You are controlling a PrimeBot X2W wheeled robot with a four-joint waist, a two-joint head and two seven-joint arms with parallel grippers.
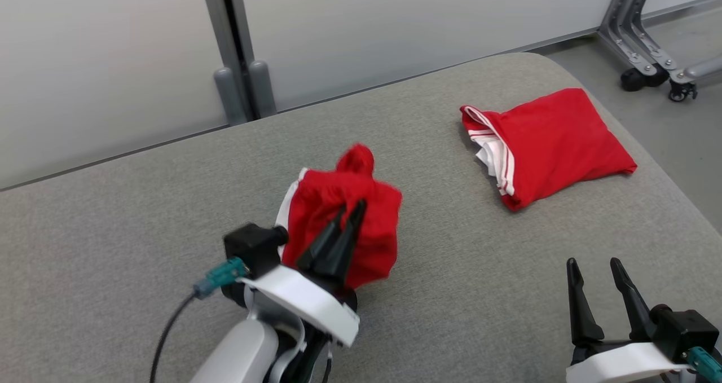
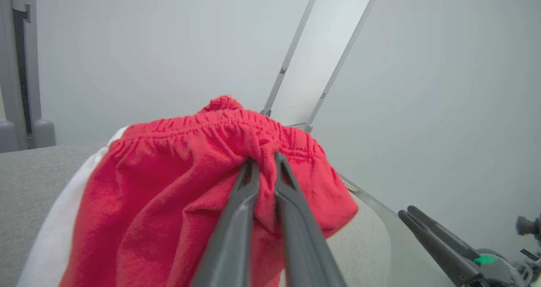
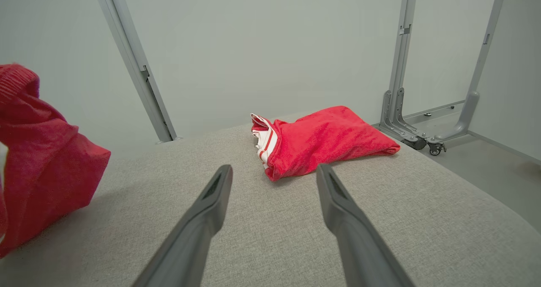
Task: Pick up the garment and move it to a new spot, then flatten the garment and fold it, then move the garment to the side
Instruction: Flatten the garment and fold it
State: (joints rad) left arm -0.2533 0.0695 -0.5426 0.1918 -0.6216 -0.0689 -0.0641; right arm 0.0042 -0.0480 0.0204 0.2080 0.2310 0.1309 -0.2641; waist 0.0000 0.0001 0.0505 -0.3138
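While left gripper (image 1: 352,209) clamps it, red garment (image 1: 327,202) bunched, white-striped, right gripper (image 1: 593,263) apart.

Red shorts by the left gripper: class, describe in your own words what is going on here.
The robot's left gripper is shut on the waistband of the red shorts, which hang bunched from its fingers over the grey table. The right gripper sits open at the near right, holding nothing. A folded red garment lies on the table's far right side.
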